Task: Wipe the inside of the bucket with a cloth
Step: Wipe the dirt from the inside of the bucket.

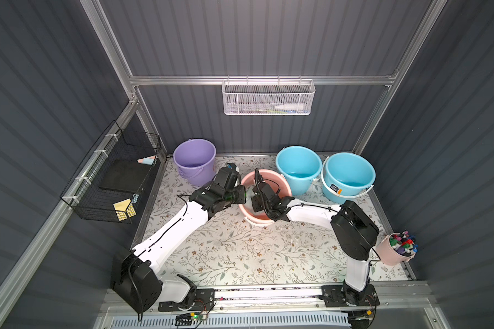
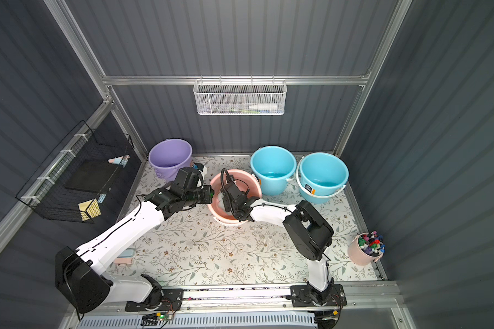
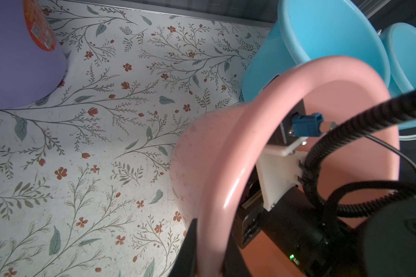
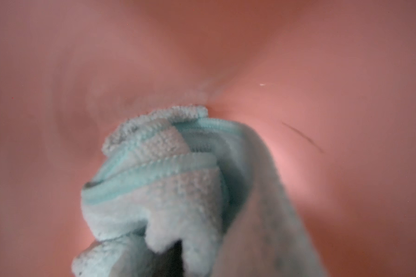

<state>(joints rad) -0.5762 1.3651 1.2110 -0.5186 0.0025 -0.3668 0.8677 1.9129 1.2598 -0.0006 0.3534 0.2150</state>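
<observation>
Four buckets: one purple bucket (image 1: 194, 159) and two blue buckets (image 1: 298, 166) flank the pink bucket (image 1: 268, 174). Left gripper (image 3: 208, 251) clamps its rim; right gripper (image 1: 255, 205), inside it, is closed on the cloth (image 4: 173, 187).

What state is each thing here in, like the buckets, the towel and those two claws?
left gripper, shut on the pink bucket rim.
right gripper, shut on the cloth.
pink bucket, held by its rim, cloth inside.
cloth, bunched up.
purple bucket, upright, looks empty.
blue bucket by the pink one, upright.
blue bucket with label, upright.
small pink cup, upright, full of coloured bits.
</observation>
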